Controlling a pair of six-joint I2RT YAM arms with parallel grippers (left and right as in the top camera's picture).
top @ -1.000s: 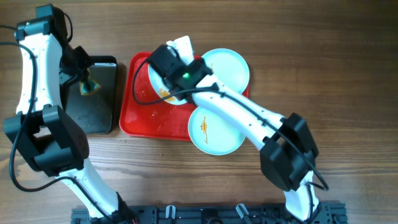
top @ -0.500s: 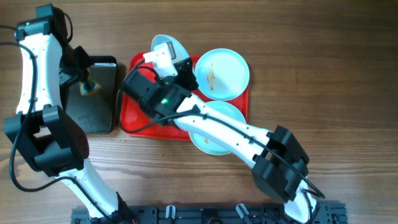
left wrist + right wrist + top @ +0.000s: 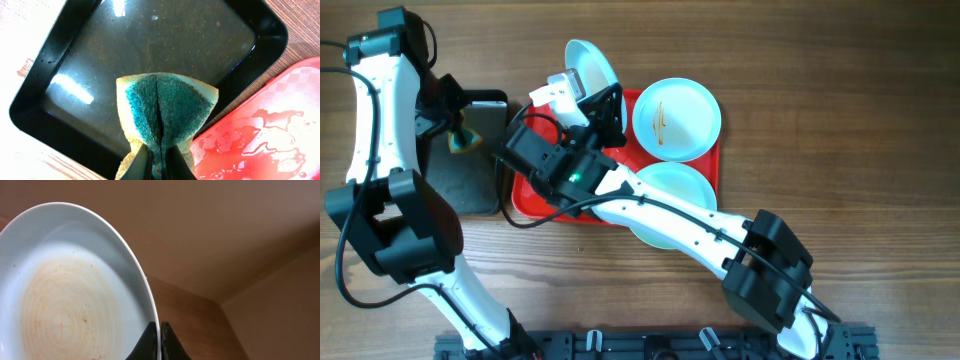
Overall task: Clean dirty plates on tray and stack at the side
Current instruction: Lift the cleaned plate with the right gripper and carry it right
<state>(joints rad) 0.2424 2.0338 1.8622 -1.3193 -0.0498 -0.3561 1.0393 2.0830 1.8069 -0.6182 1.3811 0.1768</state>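
My right gripper (image 3: 603, 92) (image 3: 159, 337) is shut on the rim of a plate (image 3: 586, 64) (image 3: 65, 290), held tilted on edge above the far left part of the red tray (image 3: 540, 195); faint orange-brown smears ring its centre. A second plate (image 3: 677, 118) with a sauce streak lies on the tray's far right. A third plate (image 3: 670, 205) lies at the tray's near right, partly under my right arm. My left gripper (image 3: 461, 135) (image 3: 159, 160) is shut on a folded green-and-yellow sponge (image 3: 167, 107) over the black tray (image 3: 125, 55).
The black tray (image 3: 480, 180) stands just left of the red tray and holds murky water. The red tray's wet surface (image 3: 270, 140) shows in the left wrist view. Bare wooden table (image 3: 840, 120) lies to the right.
My right arm lifted the plate off the tray, tipped it on edge and swung it left and toward the far side. The left arm and sponge stayed still.
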